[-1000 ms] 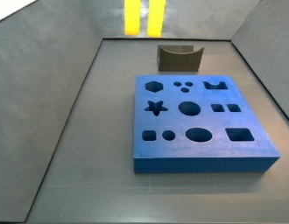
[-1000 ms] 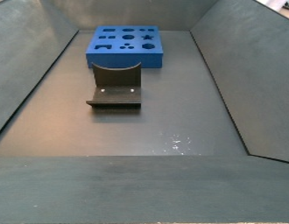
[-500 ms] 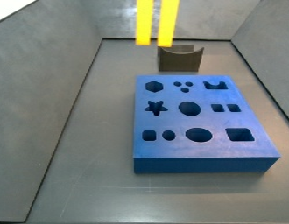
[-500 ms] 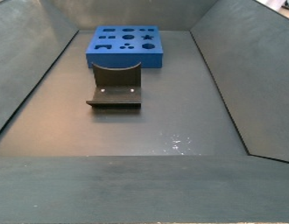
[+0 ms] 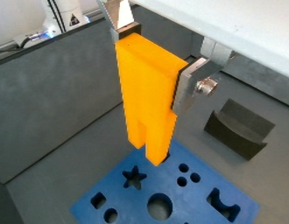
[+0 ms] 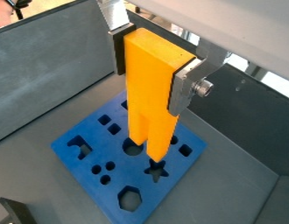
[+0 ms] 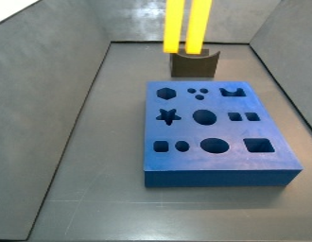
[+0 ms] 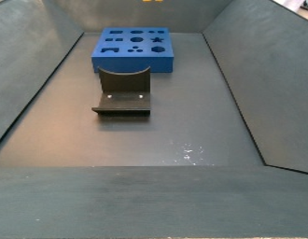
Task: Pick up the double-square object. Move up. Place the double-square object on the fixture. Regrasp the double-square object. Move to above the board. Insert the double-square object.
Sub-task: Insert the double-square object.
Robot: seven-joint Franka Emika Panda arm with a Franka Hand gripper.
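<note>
Grey walls slope down on all sides to a dark grey floor (image 7: 95, 151), and on it lies the board (image 7: 216, 161), a thick blue square slab with dark cutouts: a star, circles, an oval, squares. Just behind it in a side view stands the fixture (image 7: 193, 64), a small dark block with a U-shaped notch in its top; from the opposite side view it shows as a dark bracket on a base plate (image 8: 123, 98), close in front of the board (image 8: 135, 49). The end effector (image 5: 151, 66) hangs above the board in both wrist views, its silver fingers (image 5: 190, 80) clamped on the upper part of the block (image 5: 147, 101). This block is long and bright yellow-orange, held upright, its lower end free and hanging over the star cutout (image 6: 157, 170) of the board (image 6: 100, 144). In a side view it shows as two yellow bars (image 7: 186, 24) with a gap between, reaching down from the top edge to just above the fixture.
</note>
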